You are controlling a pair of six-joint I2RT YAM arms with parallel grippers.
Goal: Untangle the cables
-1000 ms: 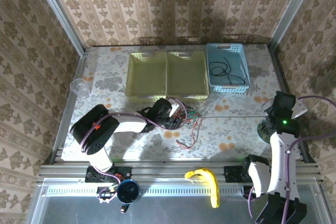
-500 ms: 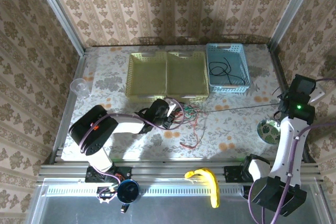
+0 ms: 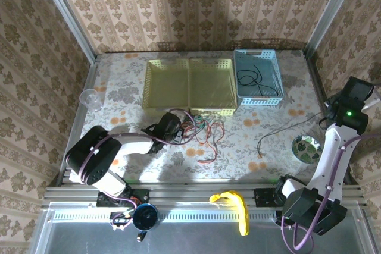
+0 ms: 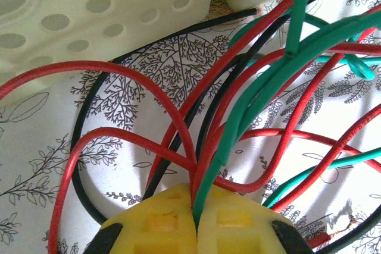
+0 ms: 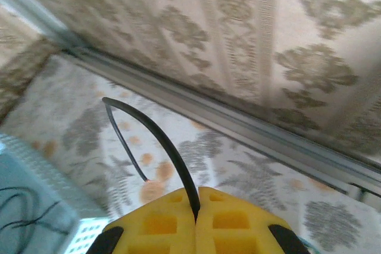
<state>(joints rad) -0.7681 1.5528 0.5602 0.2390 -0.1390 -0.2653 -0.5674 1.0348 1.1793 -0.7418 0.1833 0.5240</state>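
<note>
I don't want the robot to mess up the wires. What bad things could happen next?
1. The left gripper is shut on several red and green cables at once, so a pull may drag the whole tangle along or tighten it.
2. The right gripper pinches the thin black cable just at its fingertips, so it could slip out.

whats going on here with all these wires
Two robot arms are working on a tangle of wires. The left gripper is shut on the red, green and black bundle in front of the yellow baskets. The right gripper is shut on one black wire, held high at the right, its far end on the table.
</note>
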